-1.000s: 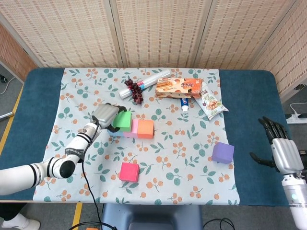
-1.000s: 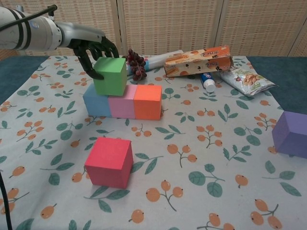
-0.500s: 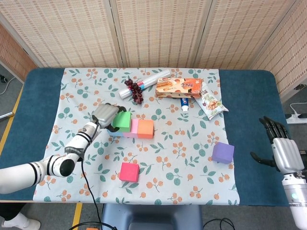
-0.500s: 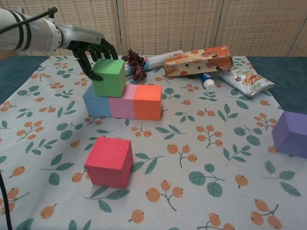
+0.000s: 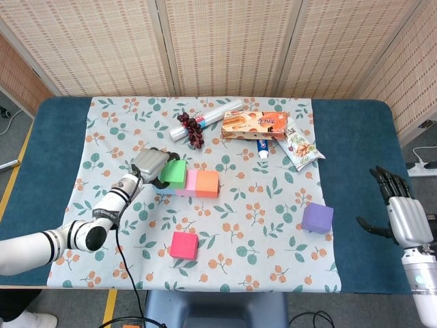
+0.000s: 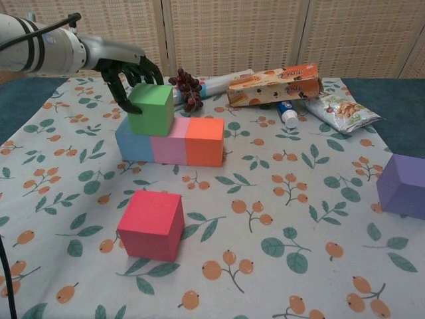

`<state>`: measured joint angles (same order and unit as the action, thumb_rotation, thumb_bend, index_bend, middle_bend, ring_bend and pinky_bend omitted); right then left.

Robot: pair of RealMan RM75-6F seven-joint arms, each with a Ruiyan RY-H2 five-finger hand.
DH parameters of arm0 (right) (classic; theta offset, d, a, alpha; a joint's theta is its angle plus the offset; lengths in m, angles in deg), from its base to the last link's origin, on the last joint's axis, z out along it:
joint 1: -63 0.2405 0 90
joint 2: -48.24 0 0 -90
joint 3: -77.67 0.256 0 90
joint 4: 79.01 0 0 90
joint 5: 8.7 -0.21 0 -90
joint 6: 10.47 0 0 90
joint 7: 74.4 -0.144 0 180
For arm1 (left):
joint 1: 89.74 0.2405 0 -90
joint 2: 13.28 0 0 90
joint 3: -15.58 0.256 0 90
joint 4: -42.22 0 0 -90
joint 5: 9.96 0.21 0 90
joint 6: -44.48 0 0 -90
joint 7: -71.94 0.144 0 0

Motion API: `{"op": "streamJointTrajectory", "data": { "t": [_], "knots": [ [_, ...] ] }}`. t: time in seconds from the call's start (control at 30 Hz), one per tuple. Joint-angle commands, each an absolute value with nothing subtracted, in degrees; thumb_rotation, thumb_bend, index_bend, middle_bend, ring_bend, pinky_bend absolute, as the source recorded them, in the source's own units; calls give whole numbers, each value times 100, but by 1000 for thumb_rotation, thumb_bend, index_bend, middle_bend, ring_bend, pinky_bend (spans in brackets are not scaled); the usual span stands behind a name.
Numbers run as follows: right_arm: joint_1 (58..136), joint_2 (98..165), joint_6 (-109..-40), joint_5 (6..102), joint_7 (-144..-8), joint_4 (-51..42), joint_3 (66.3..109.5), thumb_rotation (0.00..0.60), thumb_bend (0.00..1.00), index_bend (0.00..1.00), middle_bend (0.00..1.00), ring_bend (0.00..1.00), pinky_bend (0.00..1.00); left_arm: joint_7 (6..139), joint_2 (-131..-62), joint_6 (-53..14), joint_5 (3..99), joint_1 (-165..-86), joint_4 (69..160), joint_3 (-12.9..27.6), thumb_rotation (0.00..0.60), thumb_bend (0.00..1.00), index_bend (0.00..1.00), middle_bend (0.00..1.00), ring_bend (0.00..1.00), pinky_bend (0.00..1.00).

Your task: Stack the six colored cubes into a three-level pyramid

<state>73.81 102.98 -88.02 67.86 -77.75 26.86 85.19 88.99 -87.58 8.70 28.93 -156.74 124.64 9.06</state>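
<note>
A blue cube (image 6: pixel 131 146), a pink cube (image 6: pixel 169 149) and an orange cube (image 6: pixel 204 141) form a row on the floral cloth. The green cube (image 6: pixel 151 109) sits on top, over the blue and pink ones. My left hand (image 6: pixel 126 70) wraps its fingers around the green cube's left and back sides and grips it; from above the left hand (image 5: pixel 151 164) covers that end of the row. A red cube (image 6: pixel 152 224) lies nearer the front. The purple cube (image 6: pixel 403 185) stands far right. My right hand (image 5: pixel 401 212) hangs open past the cloth's right edge.
Along the back lie a bunch of dark grapes (image 6: pixel 188 90), a white tube (image 6: pixel 219 83), an orange biscuit box (image 6: pixel 273 83), a small tube (image 6: pixel 287 114) and a snack bag (image 6: pixel 342 109). The blue table (image 5: pixel 54 157) shows on both sides of the cloth.
The left hand has eased the green cube slightly left and down onto the row. The right hand has barely moved.
</note>
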Motion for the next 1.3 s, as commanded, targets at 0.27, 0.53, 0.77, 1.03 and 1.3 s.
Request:
{"op": "streamJointTrajectory", "data": {
  "t": [0.27, 0.53, 0.77, 1.03, 1.3],
  "knots": [
    [7345, 10288, -8825, 6776, -7790, 2691, 8536, 600, 105, 0, 9, 0, 0, 8914, -8784, 909, 2876, -15730, 12394, 948, 600, 330, 338, 348, 296, 209],
    [7339, 10282, -8815, 6786, -7796, 2698, 8549, 600, 105, 0, 9, 0, 0, 8898, -8806, 911, 2877, -15734, 12373, 988, 600, 330, 337, 341, 296, 209],
    [7314, 10274, -8829, 6805, -7845, 2695, 8549, 600, 105, 0, 9, 0, 0, 8913, -8767, 990, 2790, -15777, 12403, 1041, 600, 332, 241, 236, 192, 199],
    [7313, 10279, -8811, 6815, -7898, 2659, 8560, 600, 105, 0, 9, 0, 0, 8954, -8735, 946, 2760, -15806, 12500, 1091, 600, 335, 140, 92, 38, 183],
    [7297, 10258, -8812, 6838, -7963, 2640, 8563, 600, 105, 0, 9, 0, 0, 8903, -8619, 1033, 2659, -15831, 12680, 1119, 600, 340, 15, 0, 0, 127]
  ]
}}
